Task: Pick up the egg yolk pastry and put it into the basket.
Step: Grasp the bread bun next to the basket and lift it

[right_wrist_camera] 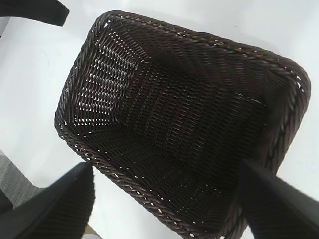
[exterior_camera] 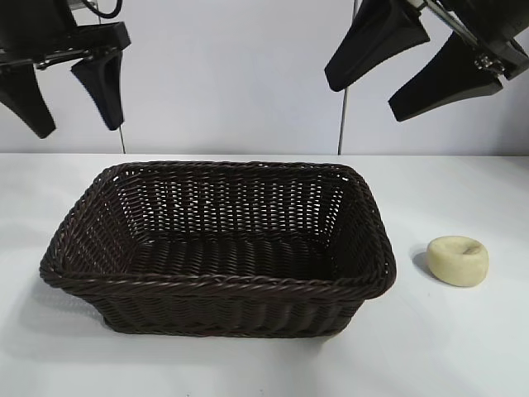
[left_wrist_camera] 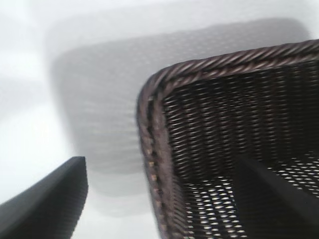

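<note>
The egg yolk pastry [exterior_camera: 458, 260], a small pale-yellow puck with a brownish dimple, lies on the white table to the right of the basket. The dark-brown wicker basket [exterior_camera: 219, 285] stands in the middle and holds nothing; it also shows in the left wrist view [left_wrist_camera: 149, 129] and the right wrist view [right_wrist_camera: 79, 74]. My right gripper [exterior_camera: 362, 98] hangs open and empty high above the basket's right end, up and left of the pastry. My left gripper [exterior_camera: 76, 126] hangs open and empty high above the basket's left end. The pastry is out of both wrist views.
The white table [exterior_camera: 463, 347] stretches around the basket, with a pale wall behind. Thin vertical poles [exterior_camera: 340, 124] stand at the back edge.
</note>
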Controlling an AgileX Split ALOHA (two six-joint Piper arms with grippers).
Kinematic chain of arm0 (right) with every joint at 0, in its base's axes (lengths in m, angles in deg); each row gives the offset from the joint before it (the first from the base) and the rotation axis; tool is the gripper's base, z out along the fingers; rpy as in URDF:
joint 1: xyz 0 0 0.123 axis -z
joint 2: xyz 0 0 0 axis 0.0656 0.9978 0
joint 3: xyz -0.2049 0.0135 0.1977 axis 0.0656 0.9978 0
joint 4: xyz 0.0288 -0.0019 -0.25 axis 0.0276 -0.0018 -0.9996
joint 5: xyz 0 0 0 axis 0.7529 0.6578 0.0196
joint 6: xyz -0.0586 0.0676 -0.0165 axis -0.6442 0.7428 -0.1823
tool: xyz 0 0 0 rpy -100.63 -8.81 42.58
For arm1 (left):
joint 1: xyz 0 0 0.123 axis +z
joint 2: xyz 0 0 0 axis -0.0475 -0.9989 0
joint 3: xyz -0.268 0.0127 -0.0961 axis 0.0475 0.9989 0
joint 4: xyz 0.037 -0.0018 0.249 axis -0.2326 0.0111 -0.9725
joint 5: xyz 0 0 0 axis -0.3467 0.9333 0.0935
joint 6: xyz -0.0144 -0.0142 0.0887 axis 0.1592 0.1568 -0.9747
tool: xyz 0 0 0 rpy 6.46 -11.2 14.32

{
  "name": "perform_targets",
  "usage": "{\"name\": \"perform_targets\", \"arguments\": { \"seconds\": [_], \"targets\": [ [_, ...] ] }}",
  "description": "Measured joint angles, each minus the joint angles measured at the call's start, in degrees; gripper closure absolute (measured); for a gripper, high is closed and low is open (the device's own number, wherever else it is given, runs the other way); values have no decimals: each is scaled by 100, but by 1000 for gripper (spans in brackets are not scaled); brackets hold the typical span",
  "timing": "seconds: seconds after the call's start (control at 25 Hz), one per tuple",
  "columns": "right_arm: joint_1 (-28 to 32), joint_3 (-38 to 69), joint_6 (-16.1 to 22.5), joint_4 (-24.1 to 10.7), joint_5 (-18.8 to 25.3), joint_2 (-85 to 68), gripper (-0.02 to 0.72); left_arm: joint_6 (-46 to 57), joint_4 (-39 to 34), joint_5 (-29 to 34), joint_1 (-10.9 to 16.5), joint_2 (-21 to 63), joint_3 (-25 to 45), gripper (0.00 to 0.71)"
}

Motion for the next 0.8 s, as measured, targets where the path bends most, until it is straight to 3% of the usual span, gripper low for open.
{"name": "perform_targets", "arguments": {
  "seconds": [0.24,0.32,0.64,0.8],
  "targets": [
    [0,0,0,-5,0,0,136,493,-1299,4,28,0,-7,131],
    [0,0,0,-5,2,0,136,568,-1375,4,135,0,-7,132],
    [0,0,0,-5,2,0,136,505,-954,4,1190,0,-7,135],
    [0,0,0,-5,2,0,136,373,-713,4,1395,0,-7,135]
  ]
}}
